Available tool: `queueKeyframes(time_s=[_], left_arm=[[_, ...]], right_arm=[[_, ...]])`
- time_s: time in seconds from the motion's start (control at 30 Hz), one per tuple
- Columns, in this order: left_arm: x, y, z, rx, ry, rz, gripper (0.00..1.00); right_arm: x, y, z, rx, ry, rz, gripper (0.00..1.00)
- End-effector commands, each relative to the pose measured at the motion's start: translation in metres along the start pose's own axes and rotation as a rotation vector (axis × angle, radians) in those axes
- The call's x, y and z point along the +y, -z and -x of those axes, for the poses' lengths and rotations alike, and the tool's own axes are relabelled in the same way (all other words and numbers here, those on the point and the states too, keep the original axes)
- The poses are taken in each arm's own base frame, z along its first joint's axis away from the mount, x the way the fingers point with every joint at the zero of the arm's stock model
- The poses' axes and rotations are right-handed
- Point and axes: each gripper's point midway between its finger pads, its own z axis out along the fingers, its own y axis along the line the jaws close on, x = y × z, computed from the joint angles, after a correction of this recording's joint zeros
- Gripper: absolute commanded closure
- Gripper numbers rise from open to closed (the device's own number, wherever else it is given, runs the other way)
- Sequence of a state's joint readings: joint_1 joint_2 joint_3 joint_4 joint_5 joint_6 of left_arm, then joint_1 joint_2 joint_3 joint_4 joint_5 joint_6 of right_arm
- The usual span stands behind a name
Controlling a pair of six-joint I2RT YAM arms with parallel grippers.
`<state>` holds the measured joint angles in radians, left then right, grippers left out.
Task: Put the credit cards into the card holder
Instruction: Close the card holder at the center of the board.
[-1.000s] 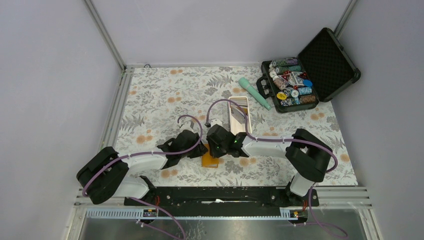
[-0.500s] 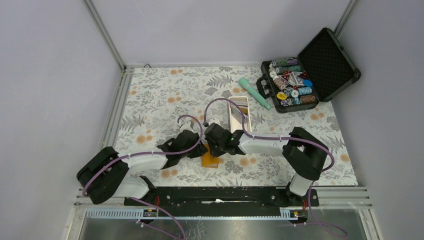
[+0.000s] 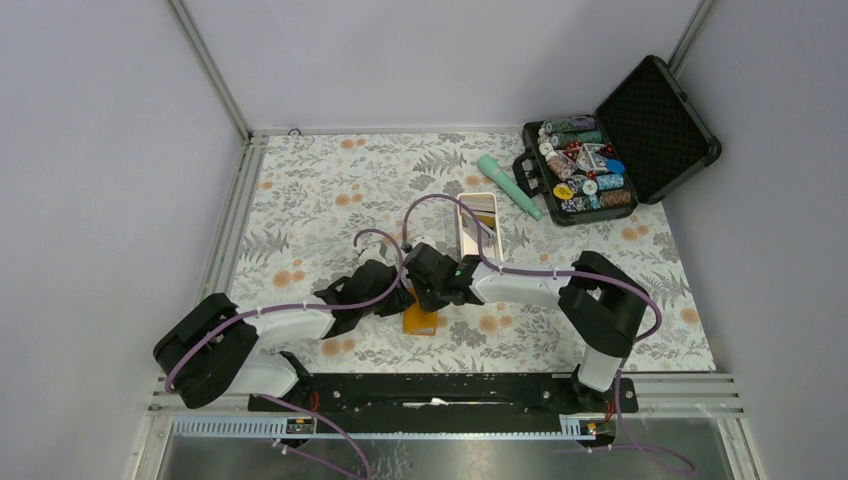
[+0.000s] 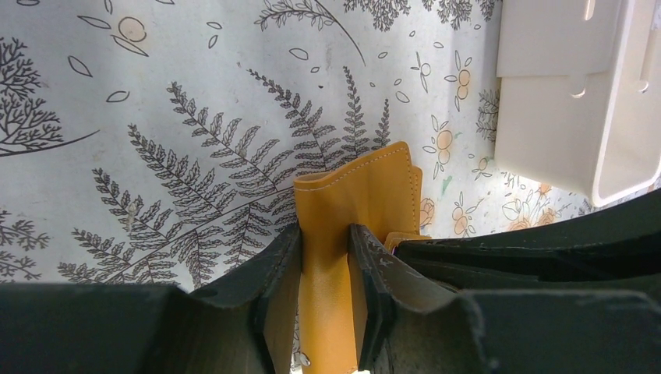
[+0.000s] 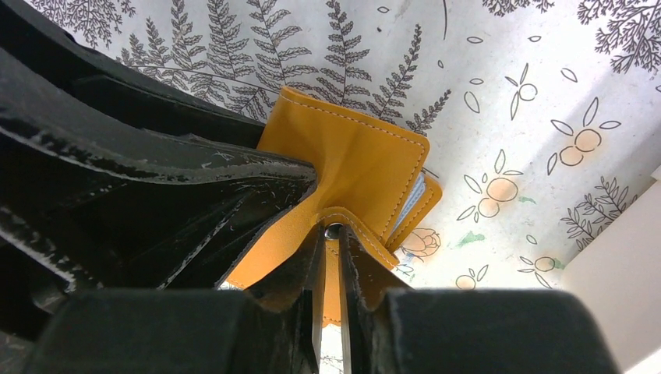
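- The card holder (image 3: 421,320) lies on the worktop (image 3: 320,190), near the front edge and about midway across.
- The left pincer (image 4: 326,238) grips the card holder from its left.
- The right pincer (image 5: 331,234) meets the card holder from its right.
- A tray (image 3: 478,225) lies just behind the card holder, slightly to its right.
- A cylinder (image 3: 508,186) lies farther behind and right of the card holder, past the tray.
- A case (image 3: 640,120) sits farthest behind and right of the card holder, with chips (image 3: 580,170) in it.
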<state>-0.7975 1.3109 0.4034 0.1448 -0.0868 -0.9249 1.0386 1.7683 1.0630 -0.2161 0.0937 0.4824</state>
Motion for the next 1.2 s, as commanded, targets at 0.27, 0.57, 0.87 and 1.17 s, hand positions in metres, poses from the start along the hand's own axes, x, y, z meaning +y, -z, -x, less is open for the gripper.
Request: queueKeyframes(time_s=[0.27, 0.57, 0.87, 1.17], left_arm=[[0.021, 0.0, -0.046, 0.131, -0.009, 0.004, 0.71], [0.02, 0.0, -0.049, 0.123, 0.005, -0.018, 0.72], [0.019, 0.001, -0.054, 0.138, 0.004, -0.041, 0.73], [0.015, 0.001, -0.052, 0.133, -0.016, -0.06, 0.73]], right_arm=[[-0.009, -0.036, -0.021, 0.118, -0.004, -0.075, 0.93], [-0.014, -0.046, -0.031, 0.18, -0.022, -0.124, 0.92], [-0.018, -0.056, -0.041, 0.247, -0.024, -0.136, 0.91], [-0.023, -0.069, -0.052, 0.314, -0.044, -0.118, 0.91]])
